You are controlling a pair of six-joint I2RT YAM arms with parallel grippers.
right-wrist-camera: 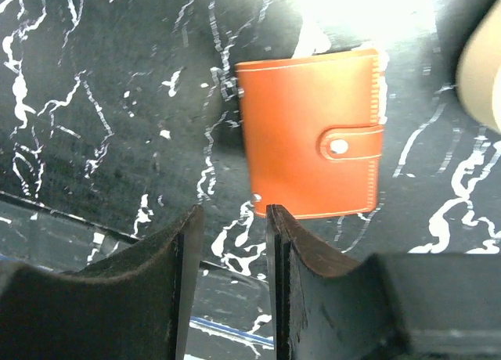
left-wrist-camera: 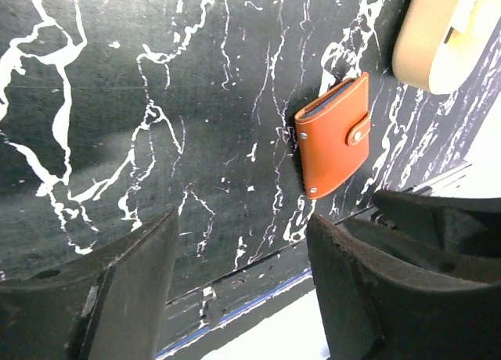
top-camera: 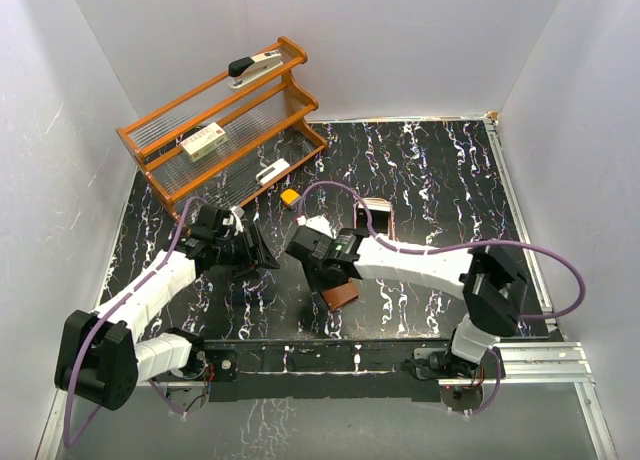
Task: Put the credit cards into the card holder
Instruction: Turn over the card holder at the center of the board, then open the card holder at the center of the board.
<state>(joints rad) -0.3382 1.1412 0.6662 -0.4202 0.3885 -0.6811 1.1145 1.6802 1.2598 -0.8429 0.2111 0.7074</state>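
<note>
The card holder (top-camera: 341, 296) is a reddish-brown leather wallet lying flat and shut near the table's front edge, its tab snapped over. It shows clearly in the right wrist view (right-wrist-camera: 309, 133) and smaller in the left wrist view (left-wrist-camera: 335, 135). My right gripper (top-camera: 325, 278) hovers right beside it, its jaws open by a narrow gap (right-wrist-camera: 233, 215) with nothing between them. My left gripper (top-camera: 262, 253) stands to the wallet's left, open wide (left-wrist-camera: 239, 227) and empty. No credit cards are in view; only a thin grey edge shows at the wallet's side.
A wooden rack (top-camera: 225, 120) at the back left carries a stapler (top-camera: 255, 65) and a small box (top-camera: 203, 140). A yellow-orange block (top-camera: 291, 196) lies in front of it. A tan rounded object (left-wrist-camera: 438, 39) sits close beyond the wallet. The table's front edge (left-wrist-camera: 235, 297) is near.
</note>
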